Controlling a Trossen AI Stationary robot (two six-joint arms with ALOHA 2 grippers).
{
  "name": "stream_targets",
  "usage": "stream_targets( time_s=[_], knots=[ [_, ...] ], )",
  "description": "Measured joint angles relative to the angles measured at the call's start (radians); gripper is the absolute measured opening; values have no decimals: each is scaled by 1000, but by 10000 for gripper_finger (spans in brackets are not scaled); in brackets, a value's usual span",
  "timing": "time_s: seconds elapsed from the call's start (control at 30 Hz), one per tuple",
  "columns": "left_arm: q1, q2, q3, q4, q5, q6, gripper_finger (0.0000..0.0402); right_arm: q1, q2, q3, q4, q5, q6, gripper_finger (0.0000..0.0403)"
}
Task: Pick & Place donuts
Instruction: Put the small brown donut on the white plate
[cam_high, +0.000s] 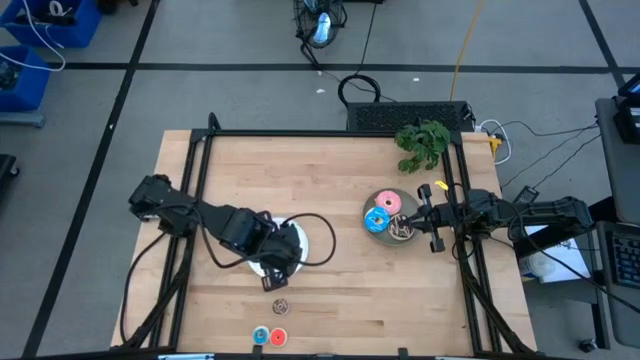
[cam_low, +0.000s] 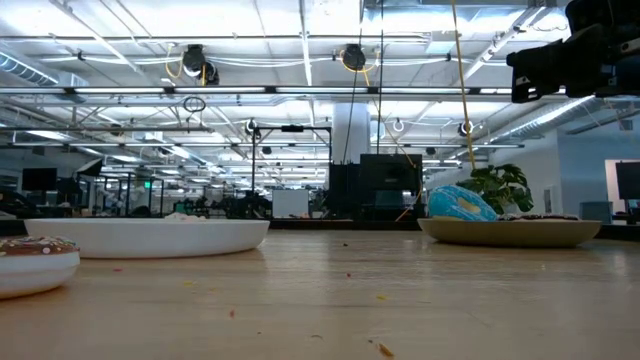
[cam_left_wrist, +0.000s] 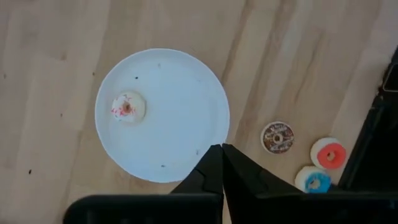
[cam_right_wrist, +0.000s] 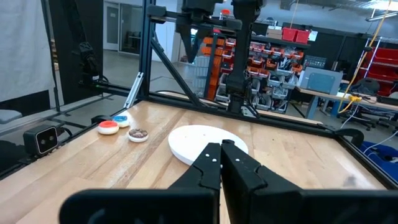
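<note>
Directly above the white plate (cam_left_wrist: 186, 93), the left gripper (cam_left_wrist: 221, 149) hangs with its two dark fingers pressed tip to tip and nothing between them. On that plate lies one tiny whitish-pink donut (cam_left_wrist: 128, 107) with red sprinkles, well apart from the fingertips, on the far side of the plate from them. Just off the plate on the bare wood sit three more tiny donuts: a brown one (cam_left_wrist: 277, 137) nearest the plate, then a red one (cam_left_wrist: 329, 154) and a blue one (cam_left_wrist: 314, 181) touching each other near the table's front edge. Across the table, the right gripper (cam_high: 424, 215) waits high above the grey plate (cam_high: 377, 205), its fingers also closed together and holding nothing. That grey plate carries three larger donuts: a pink one (cam_high: 388, 203), a blue one (cam_high: 377, 221) and a brown one (cam_high: 401, 231) lying close against each other. From table height, the blue one stands tilted up on the plate. That makes seven donuts in all, four tiny and three larger, and two plates. A green leafy plant (cam_high: 424, 143) sits at the table's back edge, behind the grey plate.
</note>
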Motion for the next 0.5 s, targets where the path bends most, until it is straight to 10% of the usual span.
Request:
stream_targets(
  time_s=[0.5],
  knots=[
    [-2,0,-1,2,-24,17,4,0,0,0,1,0,-19,0]
  ],
)
